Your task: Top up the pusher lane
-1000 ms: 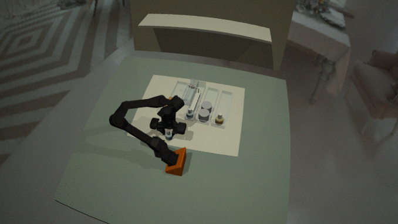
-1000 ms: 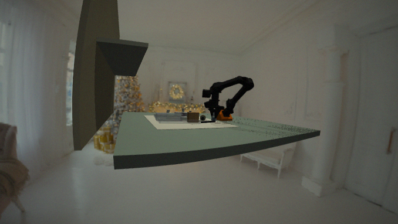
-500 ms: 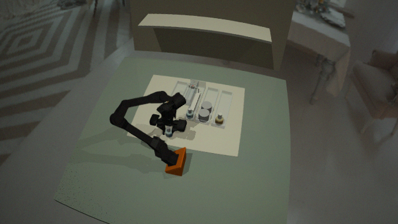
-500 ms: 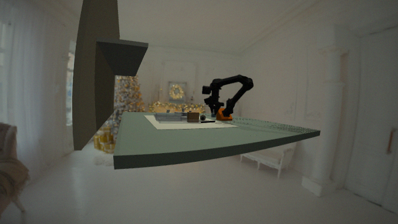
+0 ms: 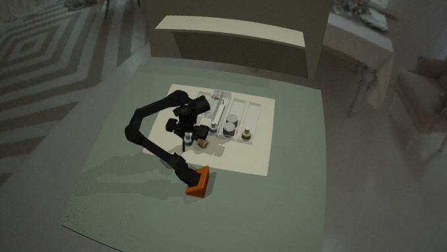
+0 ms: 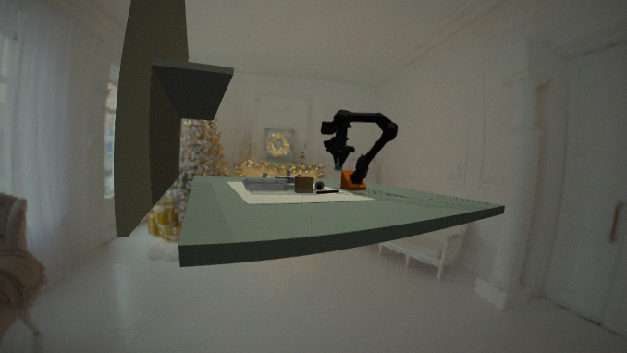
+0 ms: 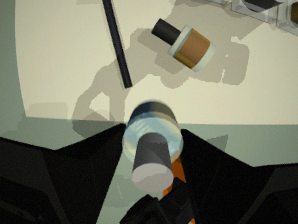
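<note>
My gripper (image 5: 188, 136) (image 6: 338, 163) (image 7: 152, 132) is shut on a blue-bodied jar with a grey cap (image 5: 188, 142) (image 6: 338, 166) (image 7: 152, 177). The jar is upright, cap up, and held well above the table in the exterior view. A similar blue jar with a grey cap (image 5: 213, 128) stands at the front of the sprung lane (image 5: 219, 116), to the right of my gripper in the top view. The clear pusher assembly (image 5: 216, 96) is at the back of that lane. Contact between pusher plate and jar is too small to tell.
An amber jar with a black cap (image 5: 202, 143) (image 7: 194, 48) lies on its side near the lane fronts. A black rod (image 6: 327, 191) (image 7: 118, 45) lies beside it. Lanes at right hold two grey-lidded jars (image 5: 229, 129) and an amber bottle (image 5: 246, 134). A brown block (image 6: 304, 185) stands near the tray.
</note>
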`<state>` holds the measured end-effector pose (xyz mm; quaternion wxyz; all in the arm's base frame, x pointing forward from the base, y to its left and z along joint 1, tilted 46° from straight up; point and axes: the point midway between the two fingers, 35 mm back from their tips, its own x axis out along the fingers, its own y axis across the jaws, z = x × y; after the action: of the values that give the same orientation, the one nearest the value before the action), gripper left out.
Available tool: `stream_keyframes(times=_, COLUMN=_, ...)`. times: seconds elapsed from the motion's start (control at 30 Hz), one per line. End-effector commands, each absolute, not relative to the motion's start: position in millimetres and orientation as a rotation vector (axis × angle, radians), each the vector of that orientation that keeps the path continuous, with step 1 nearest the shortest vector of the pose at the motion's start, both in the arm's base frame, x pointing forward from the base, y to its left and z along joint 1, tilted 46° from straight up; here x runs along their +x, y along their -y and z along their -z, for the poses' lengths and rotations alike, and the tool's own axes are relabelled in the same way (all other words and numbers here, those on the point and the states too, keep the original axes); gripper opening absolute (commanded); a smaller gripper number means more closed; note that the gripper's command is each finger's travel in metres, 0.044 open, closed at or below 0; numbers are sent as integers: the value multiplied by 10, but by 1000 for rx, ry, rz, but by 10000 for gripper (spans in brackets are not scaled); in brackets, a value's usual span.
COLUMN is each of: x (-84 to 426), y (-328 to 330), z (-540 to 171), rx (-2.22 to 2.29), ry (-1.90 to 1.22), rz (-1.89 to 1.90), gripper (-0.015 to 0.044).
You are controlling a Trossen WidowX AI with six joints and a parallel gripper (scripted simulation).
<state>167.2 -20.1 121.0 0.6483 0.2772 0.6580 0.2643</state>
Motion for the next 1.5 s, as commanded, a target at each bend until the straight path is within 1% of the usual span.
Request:
stream_keyframes(times=0.0, x=1690, y=240, z=-1241, rx=623, ry=-1498, rz=-604, gripper=0)
stream_keyframes(times=0.5, x=2274, y=349, z=-922, rx=628, ry=-1513, rz=-600, gripper=0)
stream_keyframes(times=1.07, x=2927, y=337, z=-373, rx=635, ry=-1524, rz=-607, gripper=0)
stream_keyframes(times=1.47, x=2961, y=170, z=-191, rx=635, ry=-1524, rz=-609, gripper=0)
